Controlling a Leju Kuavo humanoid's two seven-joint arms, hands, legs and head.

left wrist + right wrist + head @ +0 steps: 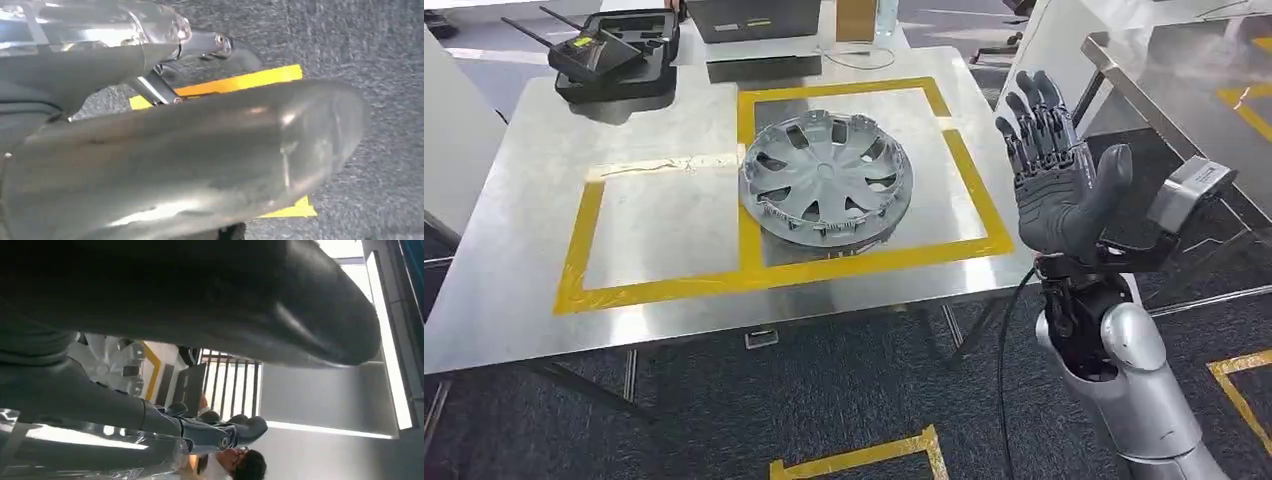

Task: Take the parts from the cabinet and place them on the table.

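Raised beside the right edge of the table, the right hand [1056, 170] stands upright with its dark fingers [1031, 115] spread wide and the palm turned toward me; it holds nothing. For the left hand I cannot tell the state, because the left wrist view is blurred by close silver parts over grey carpet. Left of the right hand, apart from it, the round grey plastic wheel cover with curved spokes [826, 178] lies flat on the shiny metal table [514, 260], inside the right one of two rectangles marked with yellow tape [754, 273]. At the far left corner of the table sits an open black case with antennas [614, 50]. On the dark carpet below the table are more yellow tape marks [864, 455].
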